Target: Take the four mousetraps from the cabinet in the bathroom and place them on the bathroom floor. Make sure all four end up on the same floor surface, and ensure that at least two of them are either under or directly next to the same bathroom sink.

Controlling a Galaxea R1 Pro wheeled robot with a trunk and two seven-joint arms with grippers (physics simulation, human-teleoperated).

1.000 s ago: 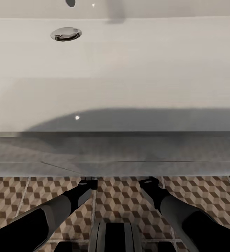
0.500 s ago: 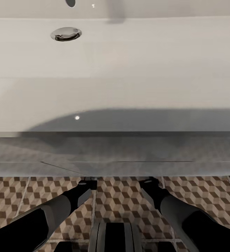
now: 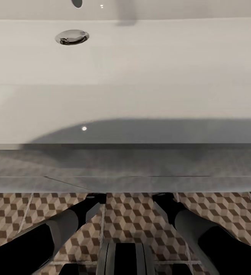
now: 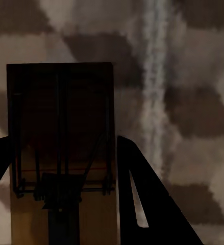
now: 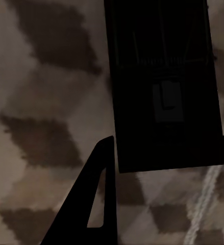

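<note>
Looking down from the head, the white sink (image 3: 140, 76) spreads across the picture, and both forearms reach beneath its front edge over the cube-patterned bathroom floor (image 3: 133, 217). In the left wrist view, my left gripper (image 4: 60, 145) is shut on a tan wooden mousetrap (image 4: 60, 102) with a wire spring, held close above the tiles. The right gripper (image 5: 168, 143) is shut on a second, darker mousetrap (image 5: 160, 76) in the right wrist view, also just over the tiles. The cabinet is out of view.
A chrome drain (image 3: 72, 37) sits in the basin at the far left. The grey vanity front (image 3: 125, 168) overhangs both wrists. My dark base (image 3: 125, 259) stands at the near edge between the arms. A pale grout line (image 4: 155, 102) runs beside the left trap.
Both arms have pushed slightly farther under the sink's front edge, so the wrists are more hidden. The camera has not moved.
</note>
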